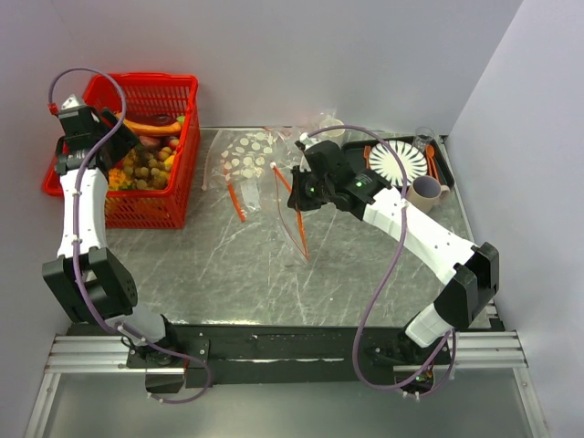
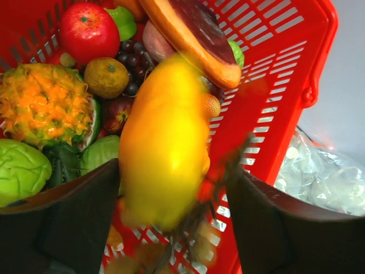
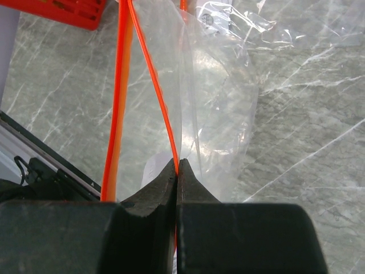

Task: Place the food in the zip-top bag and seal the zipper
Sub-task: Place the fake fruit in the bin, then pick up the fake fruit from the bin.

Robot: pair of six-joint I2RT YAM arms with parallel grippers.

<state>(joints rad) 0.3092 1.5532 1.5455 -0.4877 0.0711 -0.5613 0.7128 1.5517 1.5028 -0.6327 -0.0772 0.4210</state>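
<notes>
The red basket (image 1: 173, 178) at the far left is full of toy food (image 1: 144, 166). My left gripper (image 1: 132, 139) hangs over it. In the left wrist view its fingers (image 2: 74, 217) stand wide apart, so the left gripper (image 2: 173, 171) is open. A blurred yellow fruit (image 2: 162, 142) lies between them, clear of the right finger. The zip-top bag (image 1: 266, 196) is in the middle of the table. My right gripper (image 1: 297, 190) is shut on one lip of its orange-red zipper (image 3: 157, 85). The other lip (image 3: 117, 103) hangs apart, so the clear bag (image 3: 219, 114) gapes open.
A white-dotted clear bag (image 1: 242, 155) lies behind the plain one, next to the basket. A black tray (image 1: 436, 173) at the back right holds a striped plate (image 1: 397, 162), a mug (image 1: 424, 193) and a glass (image 1: 422, 139). White walls close the back and right.
</notes>
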